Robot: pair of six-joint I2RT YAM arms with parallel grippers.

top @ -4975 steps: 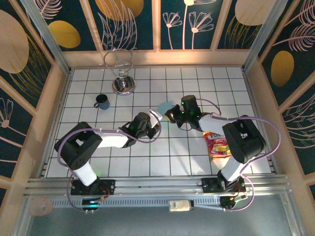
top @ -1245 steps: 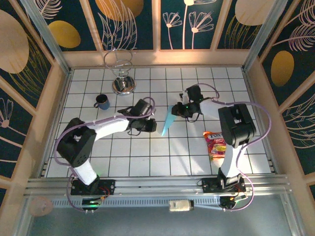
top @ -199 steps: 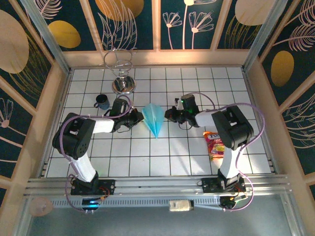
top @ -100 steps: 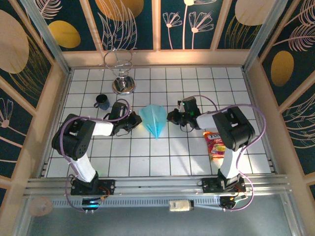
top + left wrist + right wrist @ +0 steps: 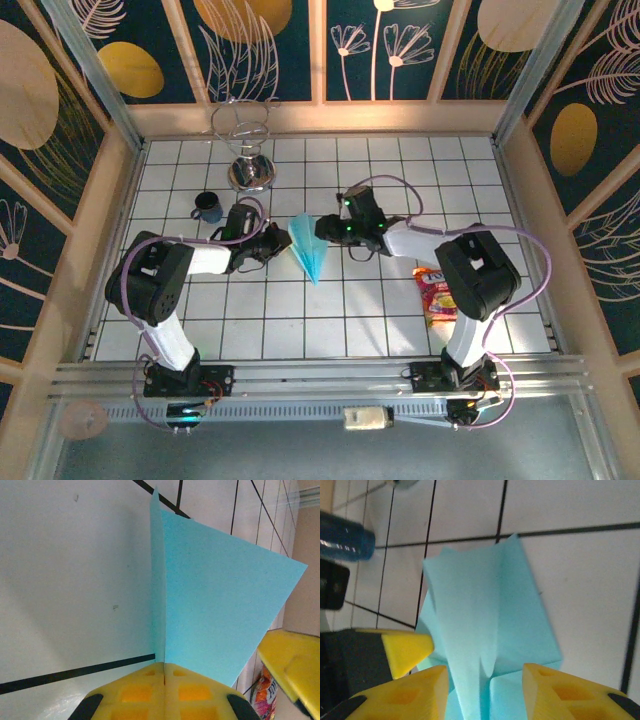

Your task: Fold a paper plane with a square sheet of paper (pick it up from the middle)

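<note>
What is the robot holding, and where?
The left gripper pinches the paper plane at its left edge. The right gripper is open around it, not gripping.

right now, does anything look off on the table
Only the orange-red snack packet, lying flat beside the right arm, looks odd: it has no part in paper folding. The paper plane looks intact, its left edge pinched in the left gripper. Nothing is spilled.

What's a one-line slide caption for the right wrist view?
Open right gripper straddling the folded light-blue paper plane on the white tiled table.
</note>
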